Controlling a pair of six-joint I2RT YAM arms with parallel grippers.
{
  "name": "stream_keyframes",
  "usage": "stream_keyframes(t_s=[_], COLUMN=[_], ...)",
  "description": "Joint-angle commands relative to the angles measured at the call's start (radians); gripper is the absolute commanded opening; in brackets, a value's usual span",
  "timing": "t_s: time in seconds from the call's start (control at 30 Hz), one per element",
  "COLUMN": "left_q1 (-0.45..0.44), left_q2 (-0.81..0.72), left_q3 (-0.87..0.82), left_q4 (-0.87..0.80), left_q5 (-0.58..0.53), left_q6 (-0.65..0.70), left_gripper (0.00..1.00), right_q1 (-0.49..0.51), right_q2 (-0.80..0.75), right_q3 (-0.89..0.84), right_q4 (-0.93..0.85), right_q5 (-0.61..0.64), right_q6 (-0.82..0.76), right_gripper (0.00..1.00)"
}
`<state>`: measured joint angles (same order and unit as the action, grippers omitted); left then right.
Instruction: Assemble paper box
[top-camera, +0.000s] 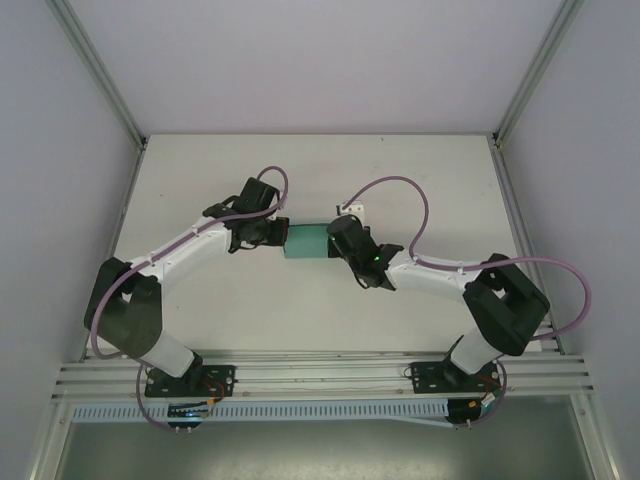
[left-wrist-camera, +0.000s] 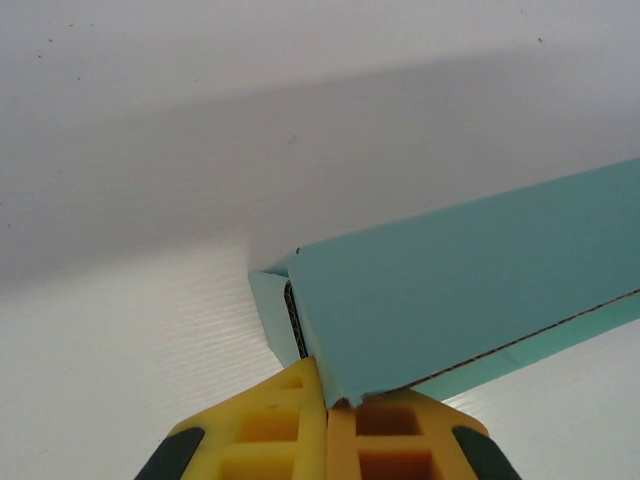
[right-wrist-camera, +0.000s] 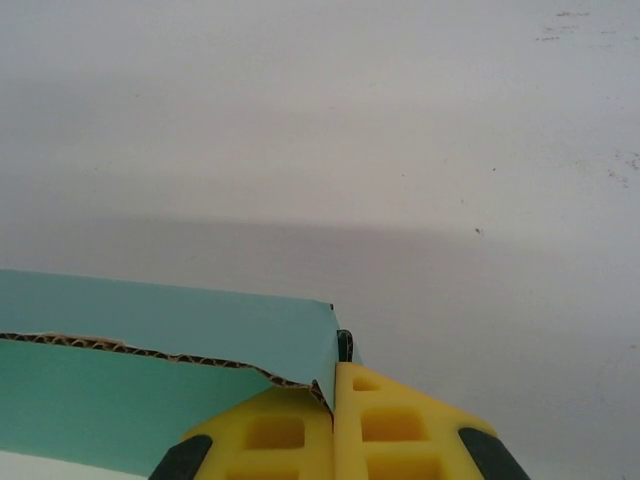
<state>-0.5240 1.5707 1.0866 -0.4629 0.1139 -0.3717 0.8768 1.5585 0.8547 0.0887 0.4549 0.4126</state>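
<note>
White table (top-camera: 300, 310); left claw (left-wrist-camera: 328, 408) pinching paper box (top-camera: 307, 241) end; right claw (right-wrist-camera: 335, 392) pinching opposite end.

The paper box (left-wrist-camera: 470, 280) is cut off at the left wrist view's right edge.

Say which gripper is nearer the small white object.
The right gripper, pinching the paper box from the right; the white object sits just beyond it. The left gripper clamps the opposite end.

table (top-camera: 200, 180): white | small white item (top-camera: 352, 210): mid-table, perhaps a bracket | rail (top-camera: 320, 375): near edge
</note>
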Motion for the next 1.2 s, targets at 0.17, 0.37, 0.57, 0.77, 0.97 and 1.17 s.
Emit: stream_keyframes(t_s=[0.17,0.37,0.57,0.77,0.97,1.17], left_q1=[-0.024,-0.027,-0.031,-0.031,-0.032,-0.033], left_q2=[0.113,0.13,0.121,0.13,0.129,0.111], left_q3=[-0.053,-0.036,-0.036,-0.036,0.002,0.022], left_q4=[-0.172,-0.172,-0.171,-0.175,-0.177,-0.175], left_q5=[0.077,0.09,0.104,0.104,0.113,0.147], left_q6=[0.016,0.069,0.097,0.098,0.101,0.114], left_gripper=[0.0,0.0,0.0,0.0,0.0,0.07], right_q1=[0.013,-0.016,-0.057,-0.157,-0.201,-0.2], right_q2=[-0.077,-0.134,-0.184,-0.128,-0.067,-0.06], right_q3=[0.0,0.086,0.1,0.123,0.055,-0.127], right_q4=[-0.133,-0.157,-0.152,-0.195,-0.228,-0.053], right_q5=[-0.165,-0.205,-0.113,-0.18,-0.223,-0.271], right_q6=[-0.101,-0.111,-0.092,0.005,0.075,0.125], right_gripper=[0.41,0.71,0.93,0.99,0.97,0.96])
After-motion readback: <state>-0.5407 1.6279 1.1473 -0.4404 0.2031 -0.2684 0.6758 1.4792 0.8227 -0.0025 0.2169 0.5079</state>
